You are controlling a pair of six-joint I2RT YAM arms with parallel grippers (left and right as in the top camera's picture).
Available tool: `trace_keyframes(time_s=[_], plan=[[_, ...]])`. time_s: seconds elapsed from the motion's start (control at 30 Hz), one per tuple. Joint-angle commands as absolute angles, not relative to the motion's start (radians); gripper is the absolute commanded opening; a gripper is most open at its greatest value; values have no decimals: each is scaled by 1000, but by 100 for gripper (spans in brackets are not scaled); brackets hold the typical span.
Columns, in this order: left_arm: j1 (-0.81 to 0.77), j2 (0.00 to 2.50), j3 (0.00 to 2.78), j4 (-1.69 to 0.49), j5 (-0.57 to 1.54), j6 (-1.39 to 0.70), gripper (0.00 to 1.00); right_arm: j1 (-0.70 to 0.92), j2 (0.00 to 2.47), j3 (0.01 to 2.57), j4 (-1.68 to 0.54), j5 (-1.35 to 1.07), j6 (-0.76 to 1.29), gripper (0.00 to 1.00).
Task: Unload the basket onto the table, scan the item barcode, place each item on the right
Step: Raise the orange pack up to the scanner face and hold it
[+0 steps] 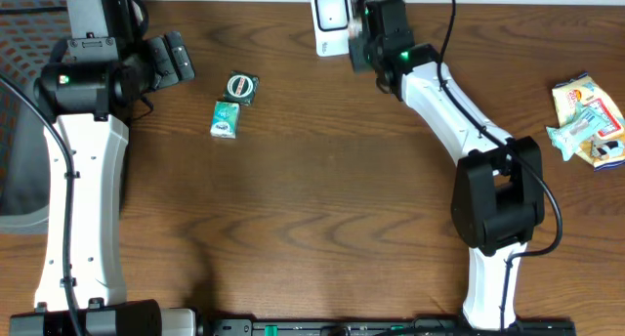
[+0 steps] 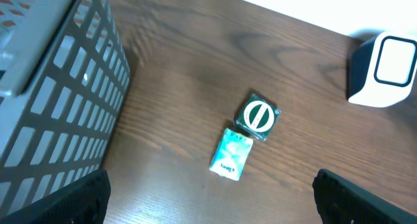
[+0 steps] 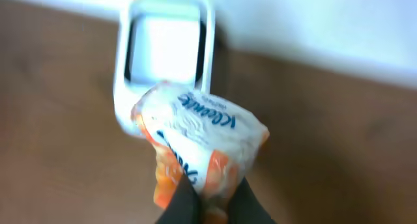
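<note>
Now the right gripper (image 3: 207, 201) is clamped on the tissue pack (image 3: 195, 142), just in front of the scanner (image 3: 163, 48) at the bench's (image 1: 312, 199) far edge; the left gripper (image 1: 171, 61) gapes apart, far left.

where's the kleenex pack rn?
Right wrist view: the Kleenex pack is pinched in the right gripper, held up directly in front of the white scanner at the back of the table.

Setting: mock shop checkout on a dark wood-grain table (image 1: 312, 209). Evidence: white box-shaped barcode scanner (image 3: 163, 48), just ahead of my right gripper (image 3: 212, 201); grey mesh basket (image 2: 58, 100), left of my left gripper (image 2: 208, 208); white-and-orange plastic tissue packet (image 3: 195, 133), retail-wrapped, in my right gripper.
</note>
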State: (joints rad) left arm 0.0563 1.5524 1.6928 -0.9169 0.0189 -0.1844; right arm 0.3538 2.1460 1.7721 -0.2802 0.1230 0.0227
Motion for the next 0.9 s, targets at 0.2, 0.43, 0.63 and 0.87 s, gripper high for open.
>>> trace_keyframes(time_s=[0.2, 0.43, 0.63, 0.87], plan=[[56, 1559, 1689, -920, 7, -193, 98, 369, 2206, 1784, -44, 183, -610, 1], [56, 1559, 1689, -920, 7, -193, 98, 413, 2291, 1784, 171, 273, -992, 1], [56, 1559, 1689, -920, 7, -193, 98, 425, 2342, 1784, 193, 260, -1267, 1], [56, 1559, 1689, -920, 7, -193, 98, 424, 2370, 1784, 297, 261, -1280, 1]])
